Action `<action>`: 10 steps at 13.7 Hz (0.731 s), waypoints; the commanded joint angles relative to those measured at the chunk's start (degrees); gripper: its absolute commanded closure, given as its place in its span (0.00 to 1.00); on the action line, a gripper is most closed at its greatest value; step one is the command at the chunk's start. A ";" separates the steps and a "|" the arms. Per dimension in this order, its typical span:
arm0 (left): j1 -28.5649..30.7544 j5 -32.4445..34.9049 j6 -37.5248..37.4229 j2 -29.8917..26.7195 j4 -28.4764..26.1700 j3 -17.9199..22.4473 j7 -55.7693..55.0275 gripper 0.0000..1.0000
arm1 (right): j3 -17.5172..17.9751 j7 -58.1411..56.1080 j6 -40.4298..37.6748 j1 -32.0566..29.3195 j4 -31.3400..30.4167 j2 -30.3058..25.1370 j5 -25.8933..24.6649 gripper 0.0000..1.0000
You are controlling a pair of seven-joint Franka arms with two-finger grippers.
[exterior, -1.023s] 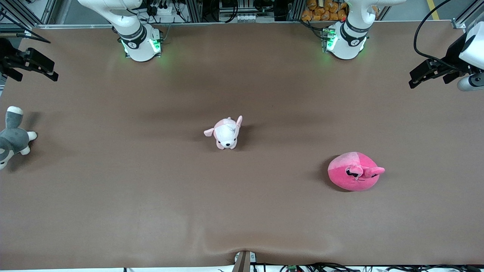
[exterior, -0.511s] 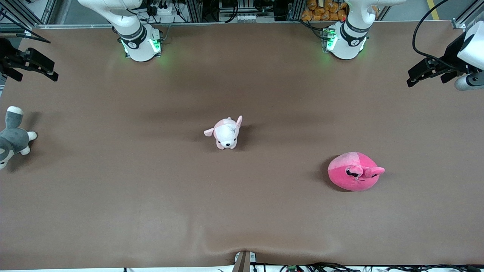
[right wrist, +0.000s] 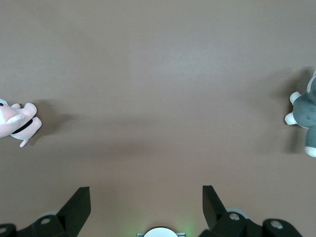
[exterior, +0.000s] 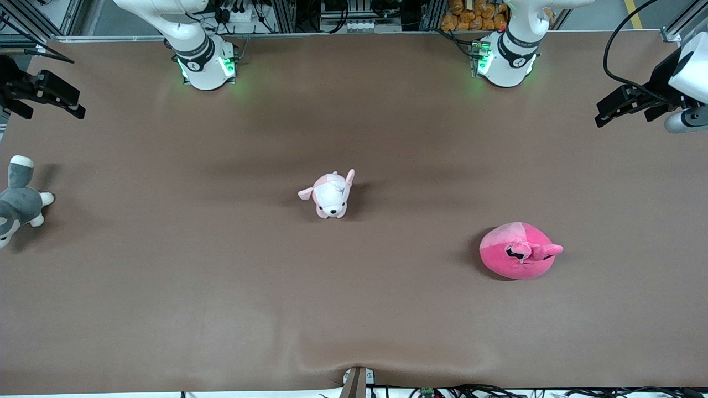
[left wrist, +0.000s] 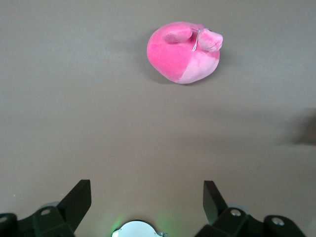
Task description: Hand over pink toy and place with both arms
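The pink toy (exterior: 518, 251), a round hot-pink plush with black eyes, a snout and a paler patch, lies on the brown table toward the left arm's end. It also shows in the left wrist view (left wrist: 183, 51). My left gripper (exterior: 622, 108) hangs high over the table's edge at the left arm's end, open and empty (left wrist: 146, 197), well apart from the toy. My right gripper (exterior: 47, 94) waits high over the right arm's end of the table, open and empty (right wrist: 146, 197).
A pale pink-and-white puppy plush (exterior: 331, 194) sits mid-table and shows in the right wrist view (right wrist: 15, 122). A grey-and-white plush animal (exterior: 17, 202) lies at the right arm's end of the table and shows in the right wrist view (right wrist: 306, 111). A fold (exterior: 354, 362) rumples the cloth at the near edge.
My left gripper has barely moved in the front view. The toys and the right arm have not moved.
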 commanded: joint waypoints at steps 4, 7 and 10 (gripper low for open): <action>0.66 -1.05 -0.76 0.78 0.50 0.08 0.26 0.00 | 0.46 0.25 -0.37 -0.64 0.24 -0.03 0.92 0.00; 1.46 -1.14 -0.58 2.45 1.20 0.08 0.17 0.00 | 0.46 0.25 -0.37 -0.73 0.24 -0.03 0.92 0.00; 1.46 -1.14 1.34 3.42 1.20 0.08 -2.45 0.00 | 0.46 0.25 -0.46 -0.73 0.24 -0.03 0.92 0.00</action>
